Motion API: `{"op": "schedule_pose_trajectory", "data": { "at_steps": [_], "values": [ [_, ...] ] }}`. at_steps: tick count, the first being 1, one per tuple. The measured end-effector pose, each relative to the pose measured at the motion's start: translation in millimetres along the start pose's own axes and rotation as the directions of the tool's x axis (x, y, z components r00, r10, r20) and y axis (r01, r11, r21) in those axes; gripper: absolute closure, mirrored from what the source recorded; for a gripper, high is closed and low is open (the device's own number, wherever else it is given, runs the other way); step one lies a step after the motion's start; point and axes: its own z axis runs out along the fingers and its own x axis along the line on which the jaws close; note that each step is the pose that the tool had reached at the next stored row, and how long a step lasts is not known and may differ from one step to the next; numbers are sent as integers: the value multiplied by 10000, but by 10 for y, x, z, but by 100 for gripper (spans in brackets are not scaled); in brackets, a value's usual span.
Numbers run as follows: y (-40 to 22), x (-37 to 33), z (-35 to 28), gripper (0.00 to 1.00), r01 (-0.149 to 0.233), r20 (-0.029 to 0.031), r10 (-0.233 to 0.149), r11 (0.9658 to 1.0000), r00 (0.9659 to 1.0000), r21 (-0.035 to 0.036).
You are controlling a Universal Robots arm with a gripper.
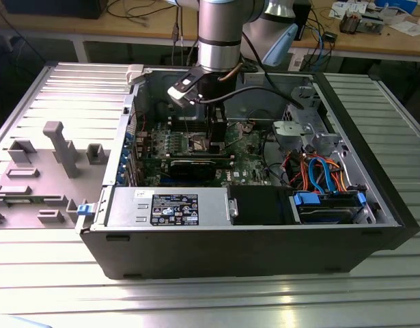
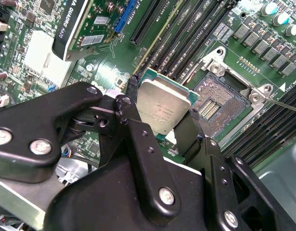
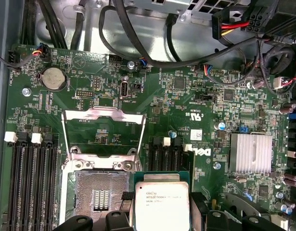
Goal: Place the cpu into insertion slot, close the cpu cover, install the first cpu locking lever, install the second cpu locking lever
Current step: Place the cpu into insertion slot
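Note:
My gripper (image 2: pixel 160 109) is shut on the cpu (image 2: pixel 163 107), a flat silver-grey square chip gripped by two opposite edges between the black fingers (image 2: pixel 133 130). The chip hangs slightly above the green board, beside the insertion slot (image 2: pixel 212 107), whose pin field lies bare. In the first wrist view the cpu (image 3: pixel 161 204) overlaps one edge of the insertion slot (image 3: pixel 100 198). The cpu cover (image 3: pixel 104 118), a silver frame with a square opening, stands flipped up at the socket's far side. In the exterior view the gripper (image 1: pixel 214 130) reaches down into the open computer case over the socket (image 1: pixel 198 144).
Long black memory slots (image 3: pixel 32 183) flank the socket on both sides. A black graphics card (image 2: pixel 73 29) and a silver heat sink (image 3: pixel 250 153) sit nearby. Cables (image 3: pixel 152 53) run along the case wall. A grey fixture plate (image 1: pixel 52 157) lies at the exterior view's left.

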Motion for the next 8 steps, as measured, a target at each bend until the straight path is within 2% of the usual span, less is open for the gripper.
{"op": "schedule_pose_trajectory", "data": {
  "at_steps": [8],
  "values": [
    [0,0,2,45,-97,28,97,10000,9999,22]
  ]
}}
